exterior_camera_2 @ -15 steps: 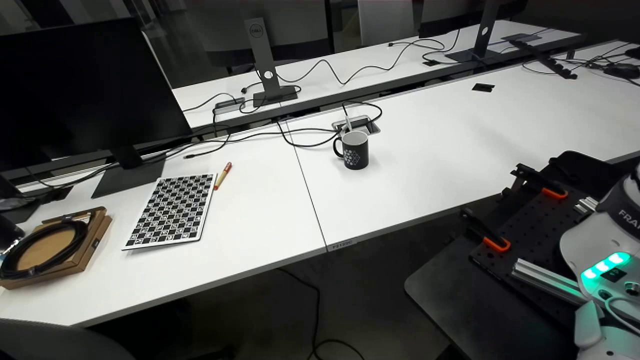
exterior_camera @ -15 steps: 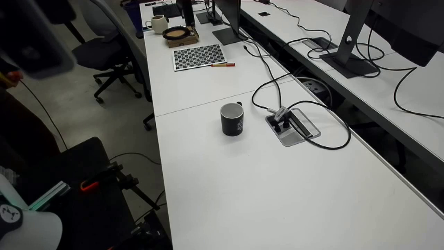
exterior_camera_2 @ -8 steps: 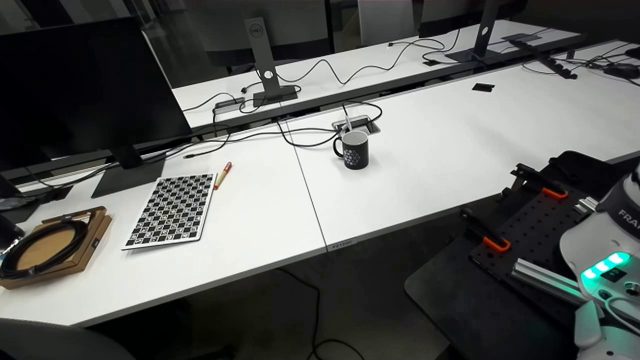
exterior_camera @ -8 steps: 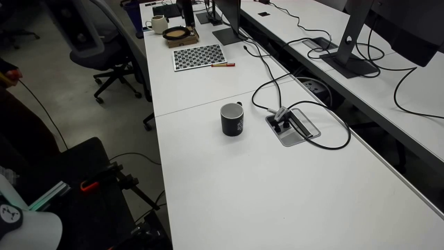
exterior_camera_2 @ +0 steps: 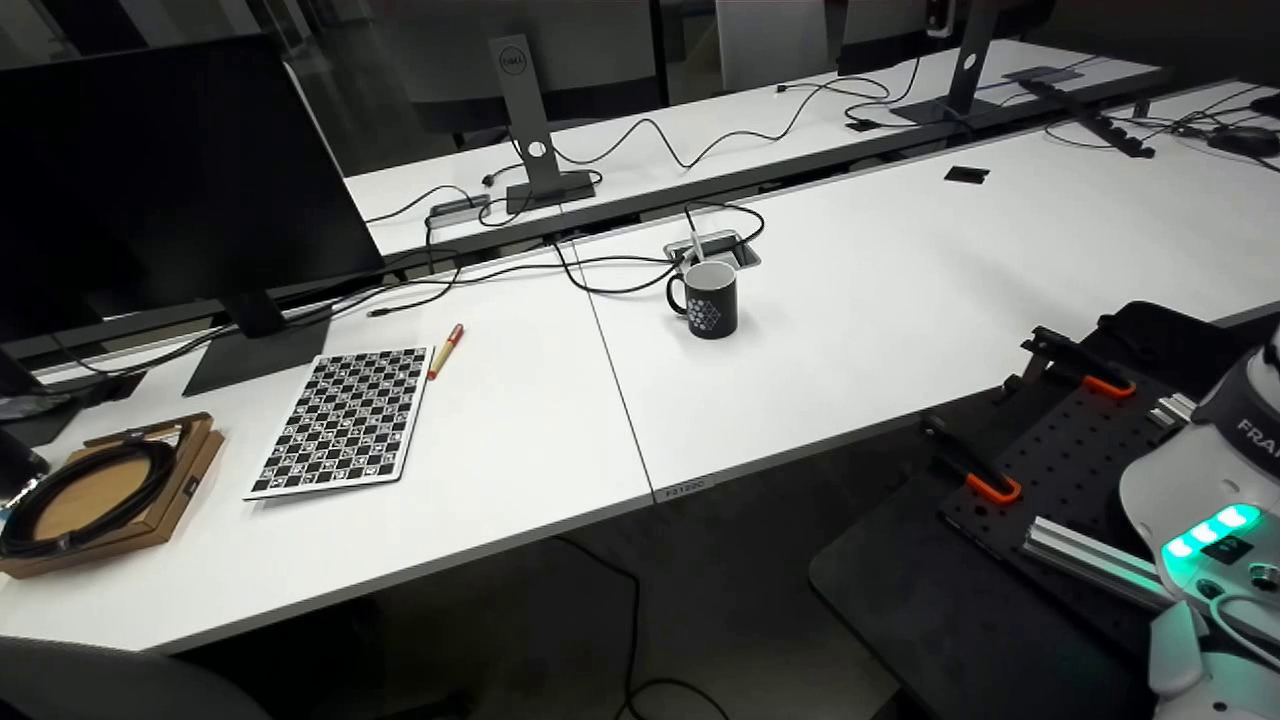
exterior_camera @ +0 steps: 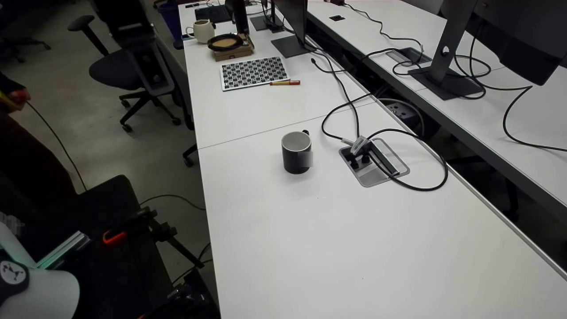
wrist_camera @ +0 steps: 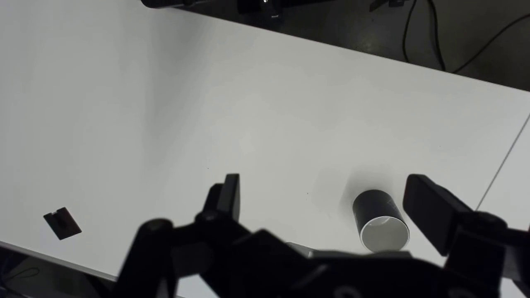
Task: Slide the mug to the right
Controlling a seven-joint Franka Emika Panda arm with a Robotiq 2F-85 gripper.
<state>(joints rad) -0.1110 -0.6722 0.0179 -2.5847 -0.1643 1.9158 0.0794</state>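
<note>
From the jaws, the small dark grey-black cylindrical mug [wrist_camera: 380, 219] with a paler grey inside lies below and off-centre: in the wrist view it shows between the 2 black blocky fingers [wrist_camera: 428, 211], much nearer the finger at that view's right. The jaws stand wide apart and hold nothing. The mug is upright, its long axis vertical, so the coming move probably calls for centring over it, then lowering, before any sideways push; dropping straight down might catch its rim. It rests on the smooth white worktop [wrist_camera: 269, 116], near a thin dark seam [wrist_camera: 503, 163] and a grey-framed rectangular socket recess [exterior_camera: 374, 178] with loose black cables [exterior_camera: 421, 189]. The room looks like an office, a large black flat monitor [exterior_camera_2: 180, 170] farther along.
</note>
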